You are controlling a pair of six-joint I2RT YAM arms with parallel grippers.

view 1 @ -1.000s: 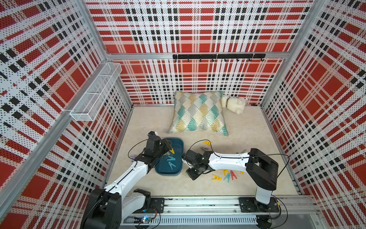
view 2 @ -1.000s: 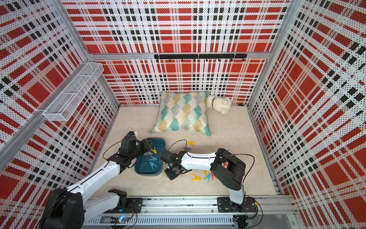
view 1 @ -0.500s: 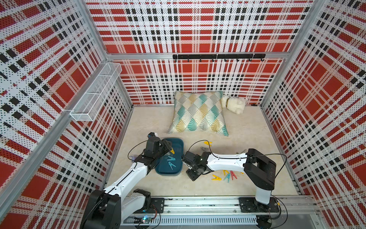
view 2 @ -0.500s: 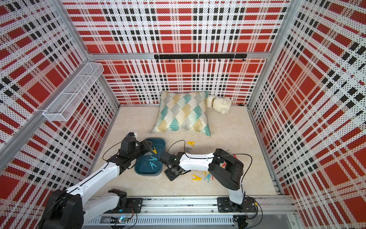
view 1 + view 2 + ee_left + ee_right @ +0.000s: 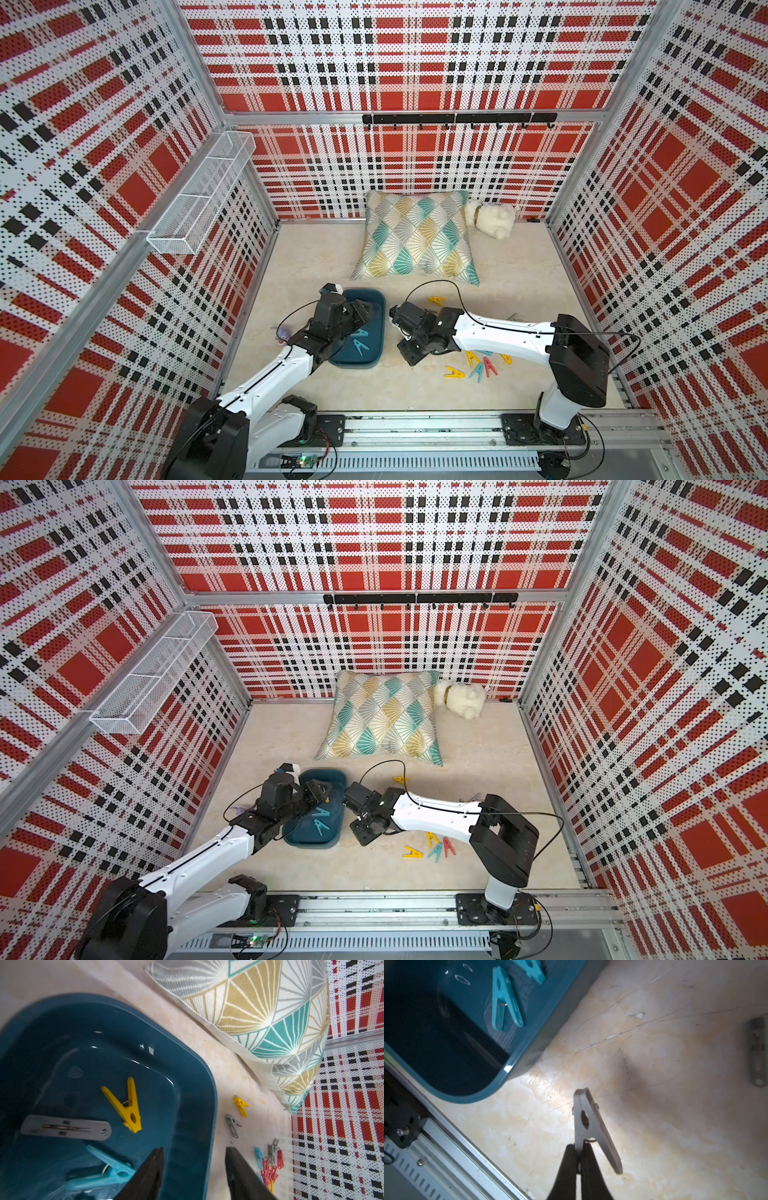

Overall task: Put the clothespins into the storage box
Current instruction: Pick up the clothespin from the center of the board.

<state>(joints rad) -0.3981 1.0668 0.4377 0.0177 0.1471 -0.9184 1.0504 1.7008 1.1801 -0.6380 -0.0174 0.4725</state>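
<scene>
The dark teal storage box (image 5: 380,332) (image 5: 311,845) sits on the floor left of centre. It holds a yellow clothespin (image 5: 126,1105), a grey one (image 5: 66,1127) and teal ones (image 5: 104,1169) (image 5: 504,999). My left gripper (image 5: 194,1149) (image 5: 361,311) hangs open and empty over the box's right wall. My right gripper (image 5: 578,1147) (image 5: 409,353) is just right of the box, low over the floor, shut on one leg of a grey clothespin (image 5: 588,1124). Several loose clothespins (image 5: 473,365) (image 5: 432,848) (image 5: 270,1165) lie on the floor under the right forearm.
A single yellow clothespin (image 5: 436,300) lies near the patterned pillow (image 5: 415,237), and a grey one (image 5: 757,1051) lies on the floor nearby. A white plush toy (image 5: 490,218) sits at the back. A wire-mesh basket (image 5: 199,199) hangs on the left wall. The arms' base rail (image 5: 415,428) runs along the front.
My right gripper's jaws have closed on the grey clothespin, and that arm has risen slightly. The left arm has barely moved.
</scene>
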